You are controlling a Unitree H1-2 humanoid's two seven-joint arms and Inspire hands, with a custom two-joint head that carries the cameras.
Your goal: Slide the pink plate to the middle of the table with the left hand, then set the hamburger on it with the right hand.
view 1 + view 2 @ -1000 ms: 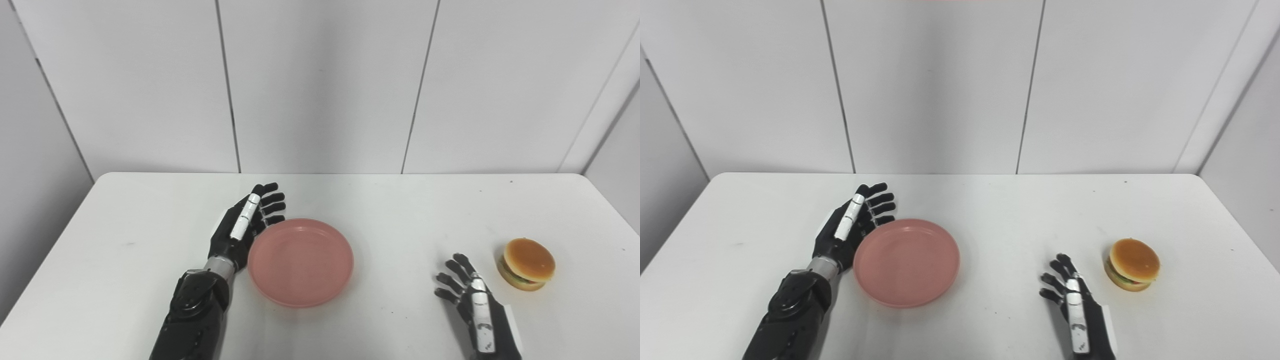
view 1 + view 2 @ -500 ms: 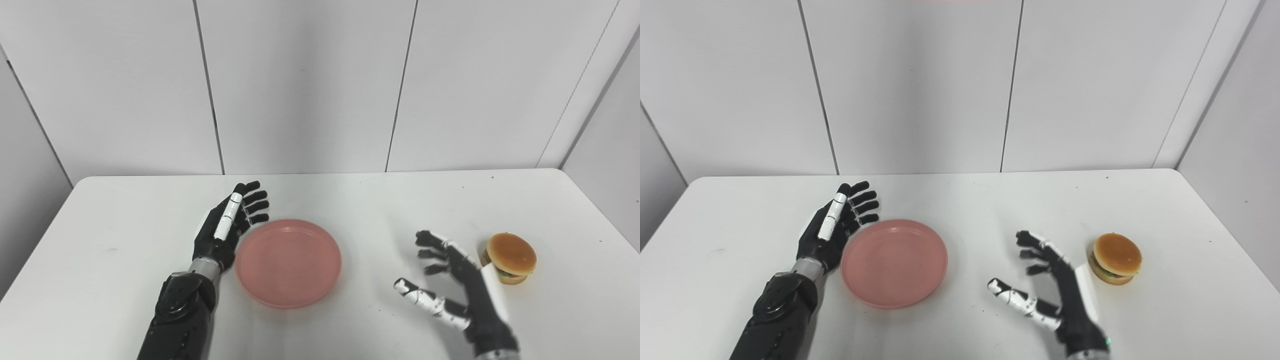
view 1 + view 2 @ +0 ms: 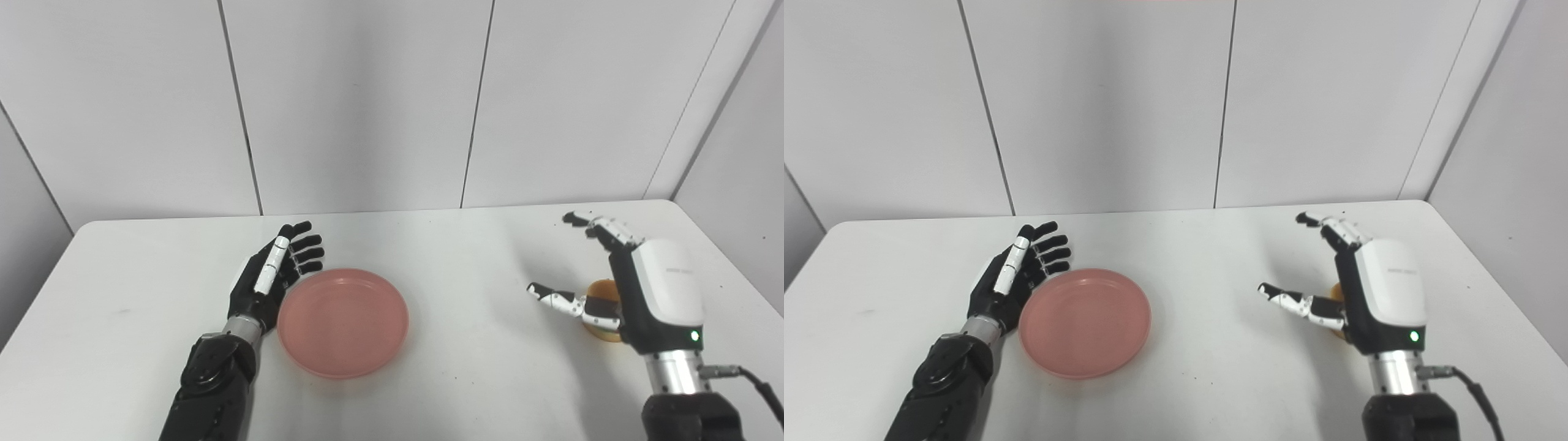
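Observation:
The pink plate [image 3: 343, 321] lies flat on the white table [image 3: 465, 257], a little left of its middle. My left hand [image 3: 269, 275] is open, standing edge-on against the plate's left rim. My right hand [image 3: 637, 288] is open, raised above the table on the right, its back towards the camera, fingers spread. The hamburger [image 3: 603, 309] sits on the table behind that hand; only a sliver of its bun shows beside the thumb, and it also shows in the right eye view [image 3: 1337, 294].
White wall panels [image 3: 367, 104] stand right behind the table's far edge. The table's right edge [image 3: 729, 269] is close to my right hand. A black cable [image 3: 750, 383] trails from the right wrist.
The camera has turned right, shifting the whole picture left. My right hand rose from the table, turned its back to the camera and moved over to the hamburger, now covering most of it. Left hand and plate unchanged.

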